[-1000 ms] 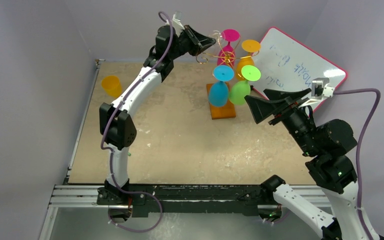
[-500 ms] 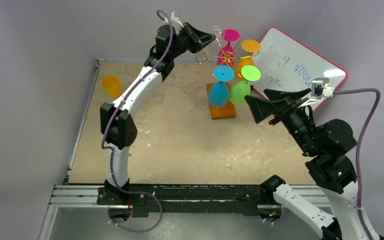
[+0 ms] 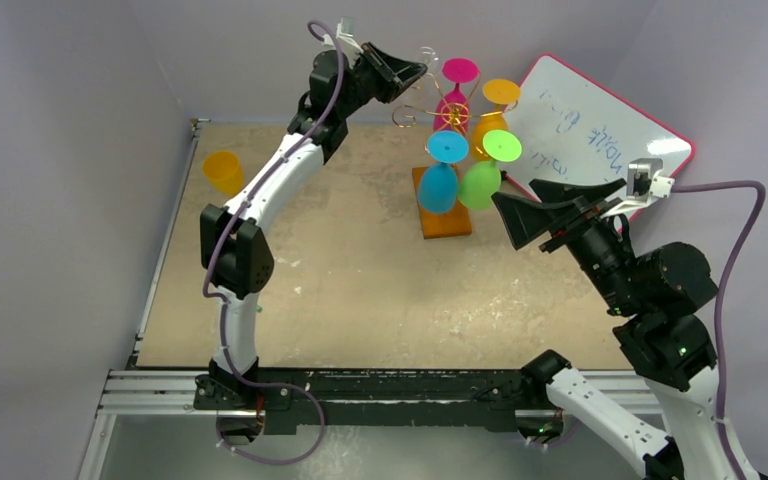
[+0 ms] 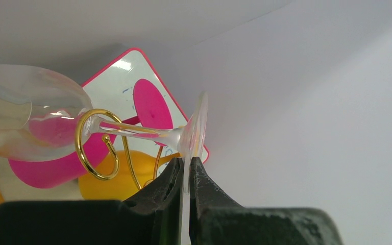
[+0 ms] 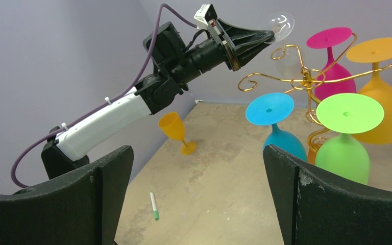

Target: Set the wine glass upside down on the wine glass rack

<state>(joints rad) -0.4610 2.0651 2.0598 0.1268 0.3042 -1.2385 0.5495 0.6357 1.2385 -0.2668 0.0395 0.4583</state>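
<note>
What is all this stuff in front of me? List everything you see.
table: one, tan
wine glass rack: one, gold wire, orange-brown base, far middle
clear wine glass: one, transparent, stem at a rack curl
pink glass, hanging orange glass, blue glass, green glass: one each, upside down on rack
upright orange glass: one, far left
whiteboard: one, pink-framed, far right
marker: one, white-green, lying on table
left gripper: black, shut on clear glass's foot
right gripper: black, open, empty
</note>
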